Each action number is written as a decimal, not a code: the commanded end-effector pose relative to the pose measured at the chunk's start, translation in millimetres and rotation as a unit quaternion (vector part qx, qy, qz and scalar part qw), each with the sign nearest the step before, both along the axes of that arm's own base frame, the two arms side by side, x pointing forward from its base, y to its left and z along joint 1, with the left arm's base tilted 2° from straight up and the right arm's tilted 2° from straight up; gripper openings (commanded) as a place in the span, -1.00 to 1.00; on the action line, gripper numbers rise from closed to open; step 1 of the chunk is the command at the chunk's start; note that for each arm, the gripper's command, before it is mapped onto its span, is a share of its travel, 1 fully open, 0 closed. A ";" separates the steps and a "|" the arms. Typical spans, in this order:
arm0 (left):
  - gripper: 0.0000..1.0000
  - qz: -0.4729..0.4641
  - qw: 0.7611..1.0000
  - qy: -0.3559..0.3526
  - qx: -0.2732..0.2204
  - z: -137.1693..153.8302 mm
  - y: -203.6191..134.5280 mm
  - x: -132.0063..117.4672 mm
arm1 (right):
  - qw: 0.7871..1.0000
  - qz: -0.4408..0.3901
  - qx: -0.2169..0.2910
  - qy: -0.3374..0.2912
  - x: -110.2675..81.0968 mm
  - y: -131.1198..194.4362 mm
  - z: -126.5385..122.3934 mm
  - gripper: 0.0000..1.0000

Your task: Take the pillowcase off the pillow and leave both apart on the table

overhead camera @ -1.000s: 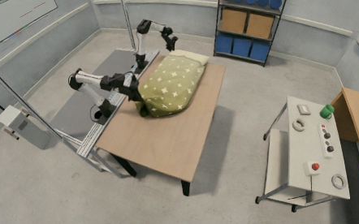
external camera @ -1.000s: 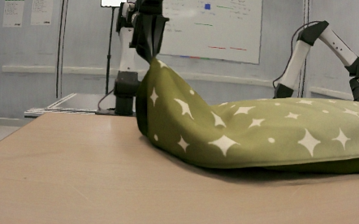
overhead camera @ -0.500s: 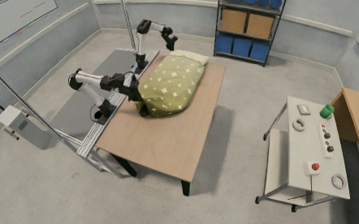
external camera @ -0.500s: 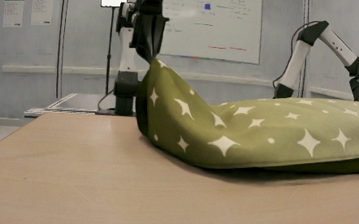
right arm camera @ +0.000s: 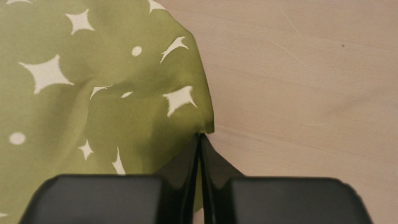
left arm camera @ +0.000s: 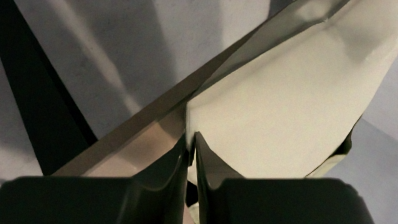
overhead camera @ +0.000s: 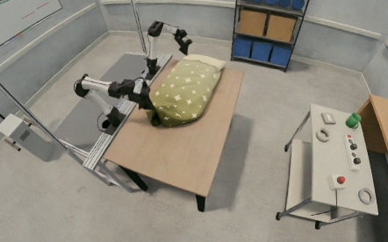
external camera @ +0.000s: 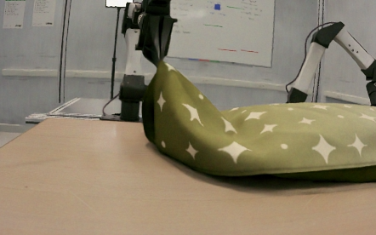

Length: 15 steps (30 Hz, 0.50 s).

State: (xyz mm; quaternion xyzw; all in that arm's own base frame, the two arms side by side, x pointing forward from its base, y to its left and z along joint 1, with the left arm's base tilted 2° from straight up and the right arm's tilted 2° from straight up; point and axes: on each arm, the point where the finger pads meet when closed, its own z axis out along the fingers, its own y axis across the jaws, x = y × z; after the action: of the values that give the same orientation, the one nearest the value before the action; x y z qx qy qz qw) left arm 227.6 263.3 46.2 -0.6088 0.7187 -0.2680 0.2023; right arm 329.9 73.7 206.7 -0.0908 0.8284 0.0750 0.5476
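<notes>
The green pillowcase (overhead camera: 189,88) (external camera: 256,140) (right arm camera: 120,120) with white stars is on the pillow and lies on the table (overhead camera: 168,162) (external camera: 65,192) (right arm camera: 300,100). The cream pillow (overhead camera: 212,63) (left arm camera: 280,100) shows at the case's open far end, with part of the hem in the left wrist view. My left gripper (overhead camera: 186,53) (left arm camera: 192,134) is shut on the pillow's cream cloth near a corner. My right gripper (overhead camera: 154,110) (external camera: 160,61) (right arm camera: 199,136) is shut on the pillowcase's closed-end corner, holding it raised in a peak. The pillow inside the case is hidden.
The pillow's far end reaches the table's far edge. A metal rail (overhead camera: 95,158) runs along the arms' side of the table. A shelf (overhead camera: 266,31) stands beyond the far end, and a white trolley (overhead camera: 326,175) stands apart from the table.
</notes>
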 end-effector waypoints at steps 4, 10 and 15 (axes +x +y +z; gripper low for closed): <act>-0.91 0.000 1.000 0.001 0.000 -9.0 1.2 1.0 | 1.000 -0.006 0.002 -0.009 1.0 -1.4 5.7 -0.98; -0.92 0.000 1.000 0.001 0.000 -9.0 1.2 1.0 | 1.000 -0.006 0.002 -0.009 1.0 -1.4 5.7 -0.98; -0.94 0.000 1.000 0.001 0.000 -9.0 1.2 0.9 | 1.000 -0.006 0.002 -0.009 1.0 -1.4 5.7 -0.98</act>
State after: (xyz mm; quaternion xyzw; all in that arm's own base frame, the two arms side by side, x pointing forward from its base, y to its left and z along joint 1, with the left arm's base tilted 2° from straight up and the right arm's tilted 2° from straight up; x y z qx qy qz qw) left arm 227.6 263.3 46.2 -0.6089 0.7187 -0.2680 0.2024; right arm 329.9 73.7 206.7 -0.0908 0.8284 0.0750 0.5476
